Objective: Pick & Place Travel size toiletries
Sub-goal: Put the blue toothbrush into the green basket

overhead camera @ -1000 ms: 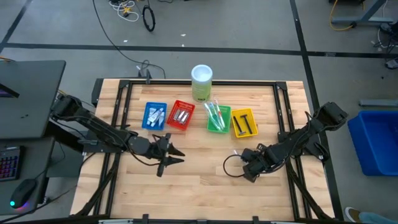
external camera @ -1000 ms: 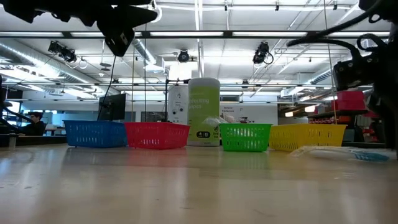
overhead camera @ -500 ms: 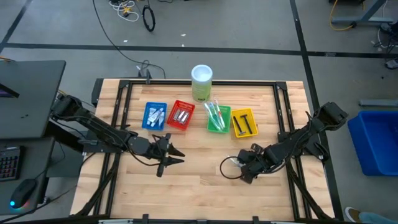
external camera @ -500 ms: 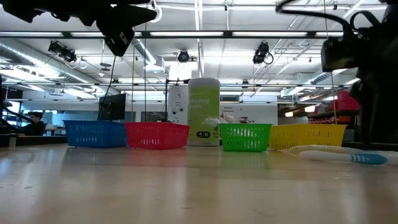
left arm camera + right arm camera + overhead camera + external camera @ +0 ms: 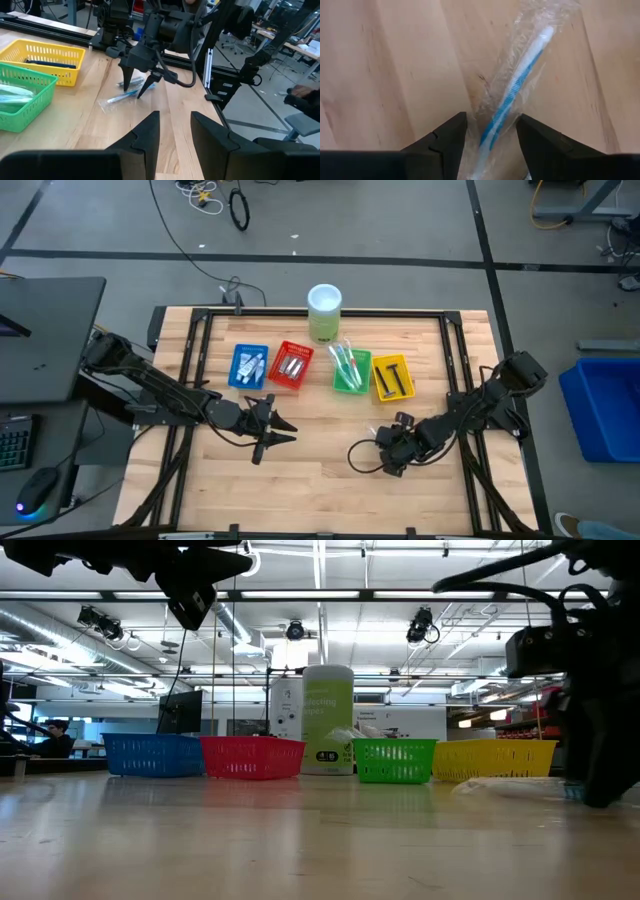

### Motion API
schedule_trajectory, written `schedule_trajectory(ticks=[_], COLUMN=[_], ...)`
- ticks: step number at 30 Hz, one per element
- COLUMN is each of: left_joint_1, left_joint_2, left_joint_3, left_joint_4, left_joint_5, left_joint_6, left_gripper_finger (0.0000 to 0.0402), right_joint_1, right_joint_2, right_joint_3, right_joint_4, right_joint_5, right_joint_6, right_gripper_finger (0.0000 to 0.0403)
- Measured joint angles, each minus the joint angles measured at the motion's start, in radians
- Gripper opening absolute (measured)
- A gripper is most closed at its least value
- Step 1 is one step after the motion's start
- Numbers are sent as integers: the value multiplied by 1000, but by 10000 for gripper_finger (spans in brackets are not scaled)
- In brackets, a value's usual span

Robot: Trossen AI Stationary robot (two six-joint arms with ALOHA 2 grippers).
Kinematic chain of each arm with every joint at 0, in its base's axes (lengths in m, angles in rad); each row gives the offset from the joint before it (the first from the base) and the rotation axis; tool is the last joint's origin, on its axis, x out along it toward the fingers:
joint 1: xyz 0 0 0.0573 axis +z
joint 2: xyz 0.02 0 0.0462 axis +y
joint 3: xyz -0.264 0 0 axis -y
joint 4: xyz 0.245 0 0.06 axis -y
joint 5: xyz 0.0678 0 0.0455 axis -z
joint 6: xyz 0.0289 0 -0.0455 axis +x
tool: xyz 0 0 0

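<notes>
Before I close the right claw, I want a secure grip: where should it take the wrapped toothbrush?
Grip the wrapped toothbrush across its slim blue-and-white handle, coming from above. It lies flat on the table between the right claw's open fingers.

**Even overhead light, soft shadows, some blur**

The scene was bright and evenly lit. In the low view, ceiling strip lights point(image 5: 330, 595) ran overhead and glowed almost white. The surface point(image 5: 300, 840) close to that camera was out of focus and carried a pale sheen. The right arm point(image 5: 590, 710) stood dark against the bright room, its edges smeared. In the right wrist view, the toothbrush wrapper point(image 5: 520, 75) caught small glints. Shadows in the high view were faint and short.
</notes>
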Motion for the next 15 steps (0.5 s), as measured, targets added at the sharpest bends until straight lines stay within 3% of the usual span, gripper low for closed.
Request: schedule_trajectory(ticks=[5, 15], left_joint_1=[0, 0], left_joint_2=[0, 0], left_joint_3=[0, 0], left_joint_4=[-1, -1], left_joint_5=[-18, -22], left_joint_6=[5, 8], left_gripper_finger=[116, 116], right_joint_1=[-1, -7], right_joint_2=[11, -3], right_joint_3=[-1, -7], right_joint_4=[18, 124], right_joint_5=[-2, 16], right_joint_6=[-34, 44], right_gripper_finger=[166, 40])
